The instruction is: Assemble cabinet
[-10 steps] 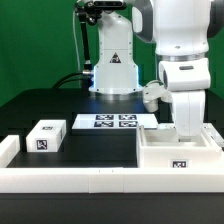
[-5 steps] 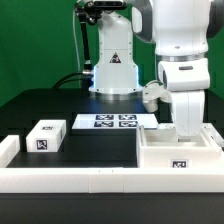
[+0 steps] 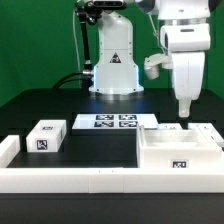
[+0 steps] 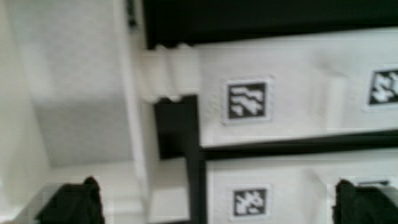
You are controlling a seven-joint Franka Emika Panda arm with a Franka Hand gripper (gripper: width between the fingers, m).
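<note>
Black tabletop [image 3: 100,148]: cabinet [image 3: 165,160] beneath gripper [image 3: 185,113], jaws wide, empty; drawer block [image 3: 45,136] well apart toward the exterior view's left.

One arm [image 3: 186,38] with one gripper [image 3: 185,109], one cabinet [image 3: 180,163], one loose drawer block [image 3: 46,136], one marker board [image 3: 112,121], one long rail [image 3: 80,181], one black table [image 3: 55,105]; the wrist view shows four square tags [image 4: 249,100]

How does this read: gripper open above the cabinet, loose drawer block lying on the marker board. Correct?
One thing is off. The exterior view shows the drawer block on the black table, to that view's left of the marker board and apart from it. The rest holds: the gripper hangs open above the cabinet.
</note>
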